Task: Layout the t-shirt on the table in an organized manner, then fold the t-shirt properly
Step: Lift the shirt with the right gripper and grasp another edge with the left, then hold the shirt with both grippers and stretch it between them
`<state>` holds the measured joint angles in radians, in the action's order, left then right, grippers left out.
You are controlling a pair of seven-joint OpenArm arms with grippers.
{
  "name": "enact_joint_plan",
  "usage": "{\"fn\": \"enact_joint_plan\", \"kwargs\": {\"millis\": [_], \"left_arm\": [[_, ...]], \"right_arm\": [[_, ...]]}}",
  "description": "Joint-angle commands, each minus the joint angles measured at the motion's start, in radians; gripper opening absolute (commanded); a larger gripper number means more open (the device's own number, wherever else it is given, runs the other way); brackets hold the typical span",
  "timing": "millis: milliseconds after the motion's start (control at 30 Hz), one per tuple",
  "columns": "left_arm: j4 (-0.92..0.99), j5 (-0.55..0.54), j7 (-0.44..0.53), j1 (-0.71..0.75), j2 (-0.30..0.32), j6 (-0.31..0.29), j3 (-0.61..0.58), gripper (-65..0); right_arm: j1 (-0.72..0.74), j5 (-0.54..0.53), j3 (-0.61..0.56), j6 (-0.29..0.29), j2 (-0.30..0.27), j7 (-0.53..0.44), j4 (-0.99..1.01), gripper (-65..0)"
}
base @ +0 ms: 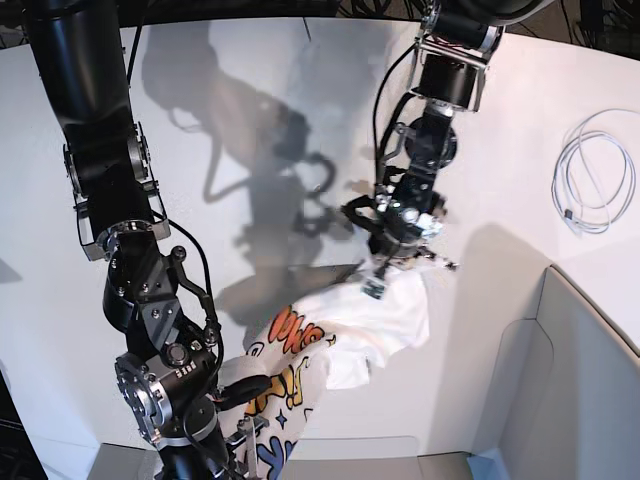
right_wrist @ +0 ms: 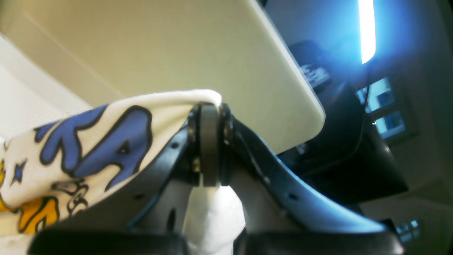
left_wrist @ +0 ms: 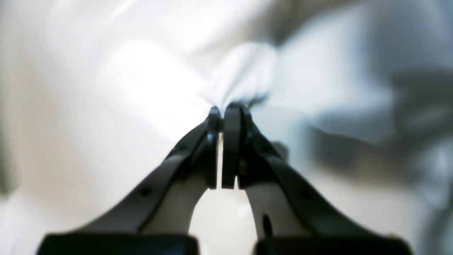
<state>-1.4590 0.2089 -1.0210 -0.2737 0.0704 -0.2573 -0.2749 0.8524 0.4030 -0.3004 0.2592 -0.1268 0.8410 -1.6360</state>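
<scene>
L fingers [left_wrist: 222, 109] pinching white t-shirt [base: 340, 325] fabric at tips, R fingers [right_wrist: 208, 106] clamped on printed edge, shirt strung betw both.

Soft cloth t-shirt [base: 372, 318]; smooth matt table [base: 250, 110].

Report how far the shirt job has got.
Done: both grippers have hold of the t-shirt. The left gripper is shut on a bunched white part, the right gripper on an edge beside the blue lettering. In hand: the shirt hangs crumpled between them above the table. Left: spreading it flat, then every fold.
</scene>
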Motion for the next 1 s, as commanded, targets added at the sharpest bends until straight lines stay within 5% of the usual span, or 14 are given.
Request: {"fn": "enact_joint_plan", "kwargs": {"millis": [0, 200, 500, 667, 800, 967], "left_arm": [[-0.104, 0.011, 0.014, -0.040, 0.019, 0.008, 0.033, -65.0], [-0.317, 0.005, -0.103, -0.035, 0.173, 0.003, 0.098, -65.0], [-0.317, 0.004, -0.103, -0.138, 0.355, 0.002, 0.098, -65.0], [-0.090, 0.002, -0.023, -0.233, 0.311, 0.002, 0.104, -62.8], [0.211, 0.002, 0.058, -0.278, 0.204, 0.002, 0.084, -43.2], [0.399, 0.002, 0.159, -0.298, 0.133, 0.002, 0.095, -33.7]], "right_arm": [[0.035, 0.012, 0.020, -0.016, -0.007, -0.024, -0.014, -65.0], [0.001, 0.007, 0.102, -0.016, -0.012, 0.060, -0.014, -65.0], [-0.077, 0.041, 0.158, -0.013, -0.033, 0.065, -0.019, -65.0], [-0.115, 0.055, 0.154, -0.013, -0.038, 0.065, -0.020, -65.0], [-0.146, 0.057, 0.151, -0.013, -0.040, 0.065, -0.022, -65.0], [-0.170, 0.057, 0.155, -0.013, -0.041, 0.065, -0.022, -65.0]]}}
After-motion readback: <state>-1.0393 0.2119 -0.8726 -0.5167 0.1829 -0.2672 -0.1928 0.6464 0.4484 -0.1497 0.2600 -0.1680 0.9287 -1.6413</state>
